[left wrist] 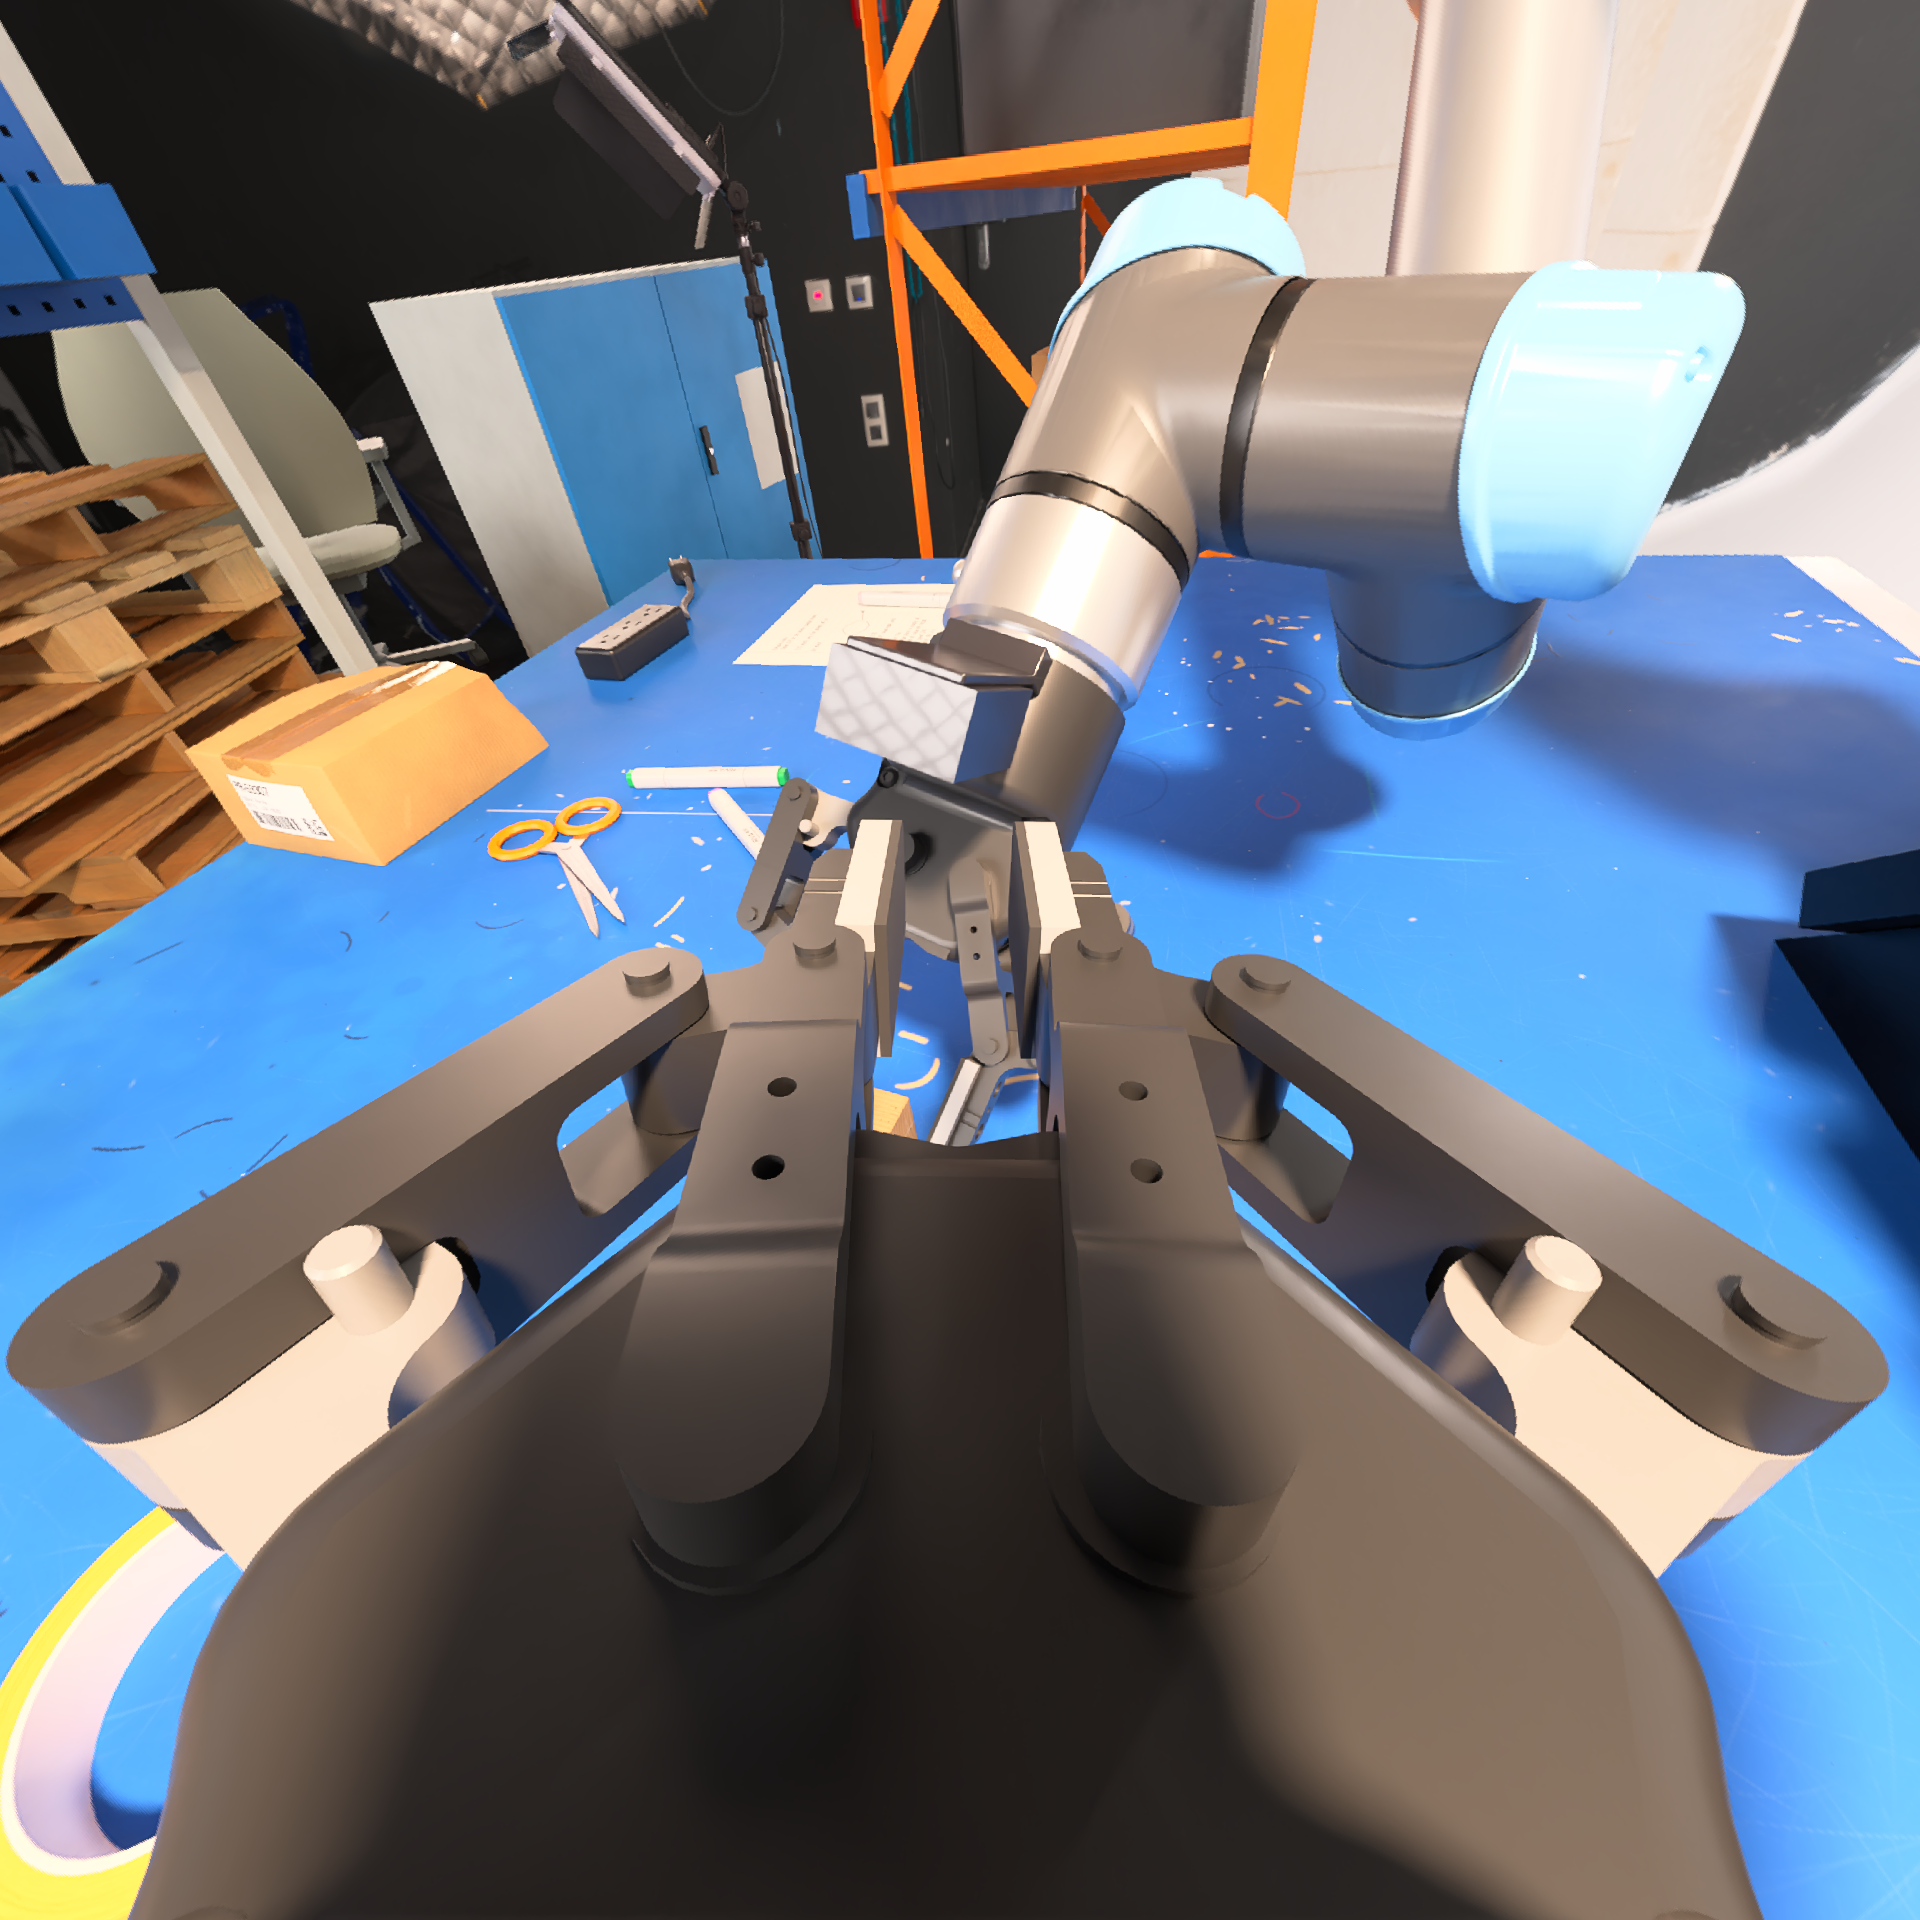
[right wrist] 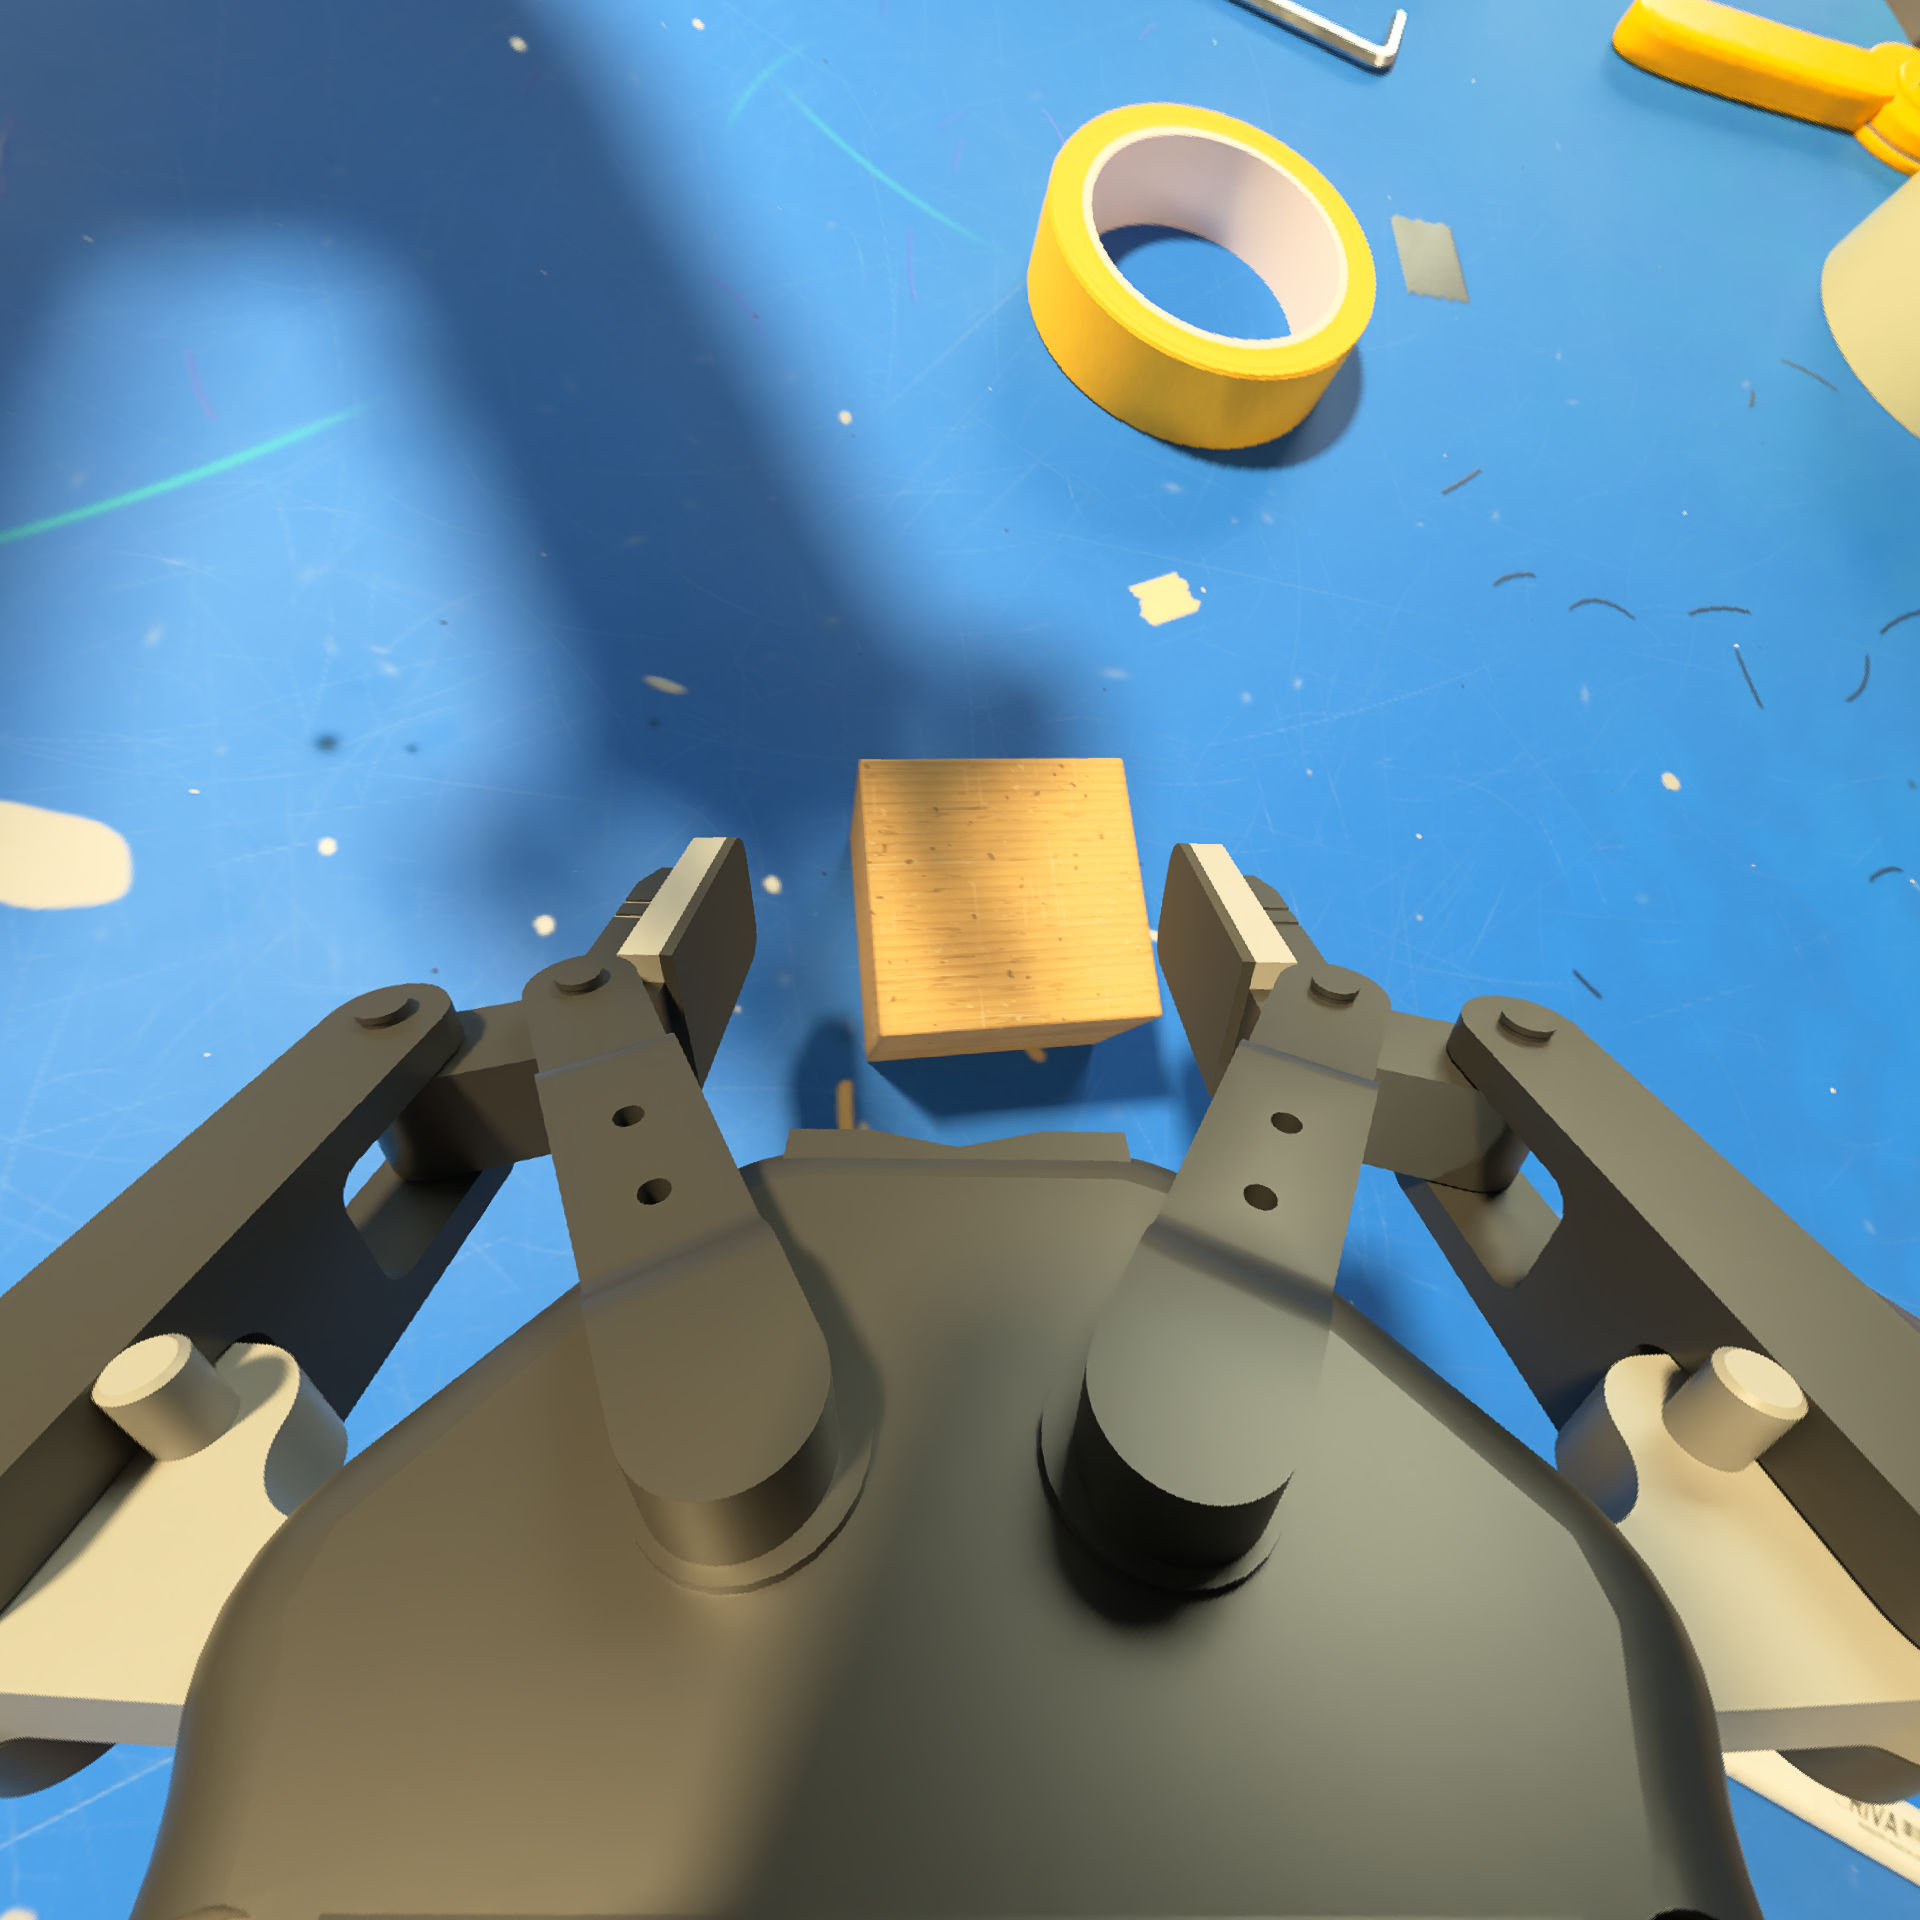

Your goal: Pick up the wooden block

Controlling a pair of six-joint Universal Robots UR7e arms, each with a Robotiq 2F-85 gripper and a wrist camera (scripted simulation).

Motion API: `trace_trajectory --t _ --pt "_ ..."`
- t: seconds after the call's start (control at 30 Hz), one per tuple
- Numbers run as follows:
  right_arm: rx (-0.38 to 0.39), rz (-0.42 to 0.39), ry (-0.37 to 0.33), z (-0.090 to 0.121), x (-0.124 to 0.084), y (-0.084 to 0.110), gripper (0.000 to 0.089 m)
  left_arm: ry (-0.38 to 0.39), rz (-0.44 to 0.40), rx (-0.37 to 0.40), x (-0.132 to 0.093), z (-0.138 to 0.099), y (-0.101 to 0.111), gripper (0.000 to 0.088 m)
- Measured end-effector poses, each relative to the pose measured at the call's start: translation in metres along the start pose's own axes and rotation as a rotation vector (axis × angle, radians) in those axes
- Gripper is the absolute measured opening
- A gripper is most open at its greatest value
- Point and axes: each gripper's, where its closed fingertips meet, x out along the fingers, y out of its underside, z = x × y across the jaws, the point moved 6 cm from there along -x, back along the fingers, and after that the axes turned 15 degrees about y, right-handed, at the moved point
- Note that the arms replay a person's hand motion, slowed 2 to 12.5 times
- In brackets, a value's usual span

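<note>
Workshop bench, blue tabletop (right wrist: 416, 623) scuffed and speckled, pallets and shelving behind. Right arm (left wrist: 1299, 416) reaches in over the table, right gripper (right wrist: 956, 935) pointing down with fingers spread wide, wooden block (right wrist: 997, 904) sitting on the table between the pads, gap on both sides, not touched yet. Block looks slightly nearer the right-hand pad. Left gripper (left wrist: 956, 894) hovers close by facing the other arm, fingers nearly together with a narrow gap, holding nothing; a sliver of block shows below it

Step in hand, as I judge it: closing on the block. Lower a bit more so pads cover the flat side faces, keep centred so the block doesn't get shoved sideways, squeeze, then lift straight

Around: cardboard box (left wrist: 364, 758), yellow tape roll (right wrist: 1195, 281) well apart from the block, power strip (left wrist: 629, 639), orange scissors (left wrist: 566, 842), markers (left wrist: 707, 777), hex key (right wrist: 1340, 31), yellow clamp (right wrist: 1787, 73). Nothing lies between pads and block; only the left gripper is close enough to crowd the lift
</note>
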Motion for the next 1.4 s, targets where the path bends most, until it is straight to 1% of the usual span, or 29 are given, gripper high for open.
trace_trajectory --t 0.1,0.23,0.53,0.63,0.8,0.87,0.97,1.1,1.2,1.4 --pt "-0.004 0.019 0.012 -0.004 0.004 0.003 0.0694 0.001 0.000 0.000 0.000 0.000 0.000 0.0184" --pt "0.002 0.035 0.006 -0.005 0.011 0.005 0.0703 0.001 0.000 -0.002 0.000 0.000 0.001 0.0184" --pt "0.026 0.079 -0.037 -0.009 0.025 0.016 0.0725 0.003 -0.002 -0.004 -0.001 0.000 0.001 0.0183" --pt "0.044 0.069 -0.063 -0.008 0.028 0.016 0.0726 0.004 -0.002 -0.005 -0.001 0.000 0.001 0.0187" --pt "0.050 0.045 -0.085 -0.008 0.031 0.016 0.0723 0.006 -0.001 -0.007 0.000 0.000 0.002 0.0185" --pt "0.051 0.039 -0.090 -0.009 0.031 0.017 0.0707 0.007 -0.001 -0.007 0.000 0.000 0.002 0.0183" --pt "0.052 0.031 -0.097 -0.011 0.030 0.018 0.0656 0.009 -0.002 -0.009 0.000 0.000 0.002 0.0183" --pt "0.057 0.019 -0.128 -0.009 0.029 0.018 0.0606 0.013 -0.003 -0.011 0.000 0.000 0.002 0.0183" --pt "0.044 0.009 -0.143 -0.007 0.029 0.018 0.0602 0.018 -0.003 -0.012 0.001 -0.001 0.002 0.0182" --pt "0.005 0.008 -0.129 -0.007 0.031 0.021 0.0628 0.024 -0.001 -0.014 0.002 -0.002 0.003 0.0182"
